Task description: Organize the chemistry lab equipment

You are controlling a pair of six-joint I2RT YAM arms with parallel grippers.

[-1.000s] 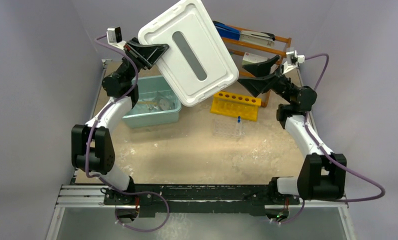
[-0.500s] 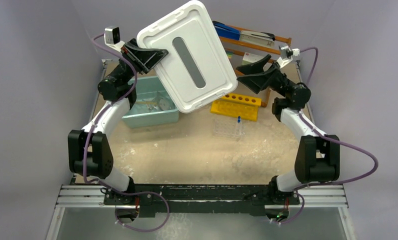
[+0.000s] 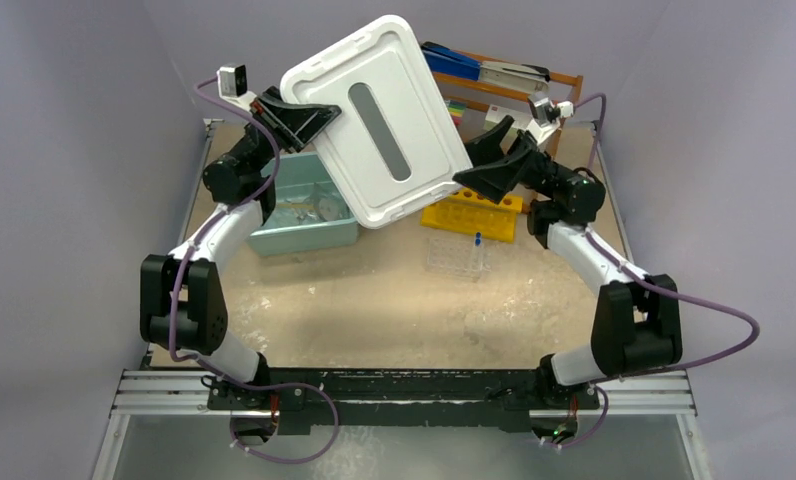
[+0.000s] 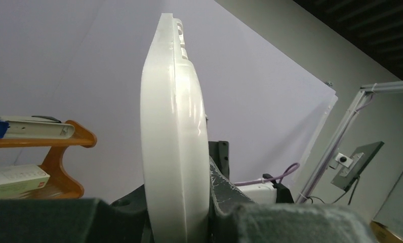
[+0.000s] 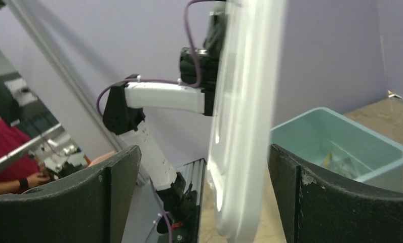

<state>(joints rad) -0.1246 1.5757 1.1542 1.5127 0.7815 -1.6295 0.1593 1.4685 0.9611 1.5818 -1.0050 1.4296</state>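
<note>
Yellow test-tube rack [image 3: 474, 212] sits slightly right of centre on the table [image 3: 394, 310], long axis left-right, holes up, its far edge partly covered by the raised white lid [image 3: 379, 120] and the right gripper [image 3: 482, 165]. Clear square dish [image 3: 452, 258] lies flat just in front of the rack; the blue-tipped bit in it is too small to name. Teal bin [image 3: 274, 238] at left holds clear items, hard to make out. Left gripper [image 3: 319, 110] is clamped on the lid's edge, lid tilted in the air. Right gripper's fingers are apart, straddling the opposite edge.

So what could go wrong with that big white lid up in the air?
The left hand grips the white lid by one edge only, so it might slip and drop onto the teal bin or yellow rack. The open right hand, straddling the far edge, could bump it loose.
</note>
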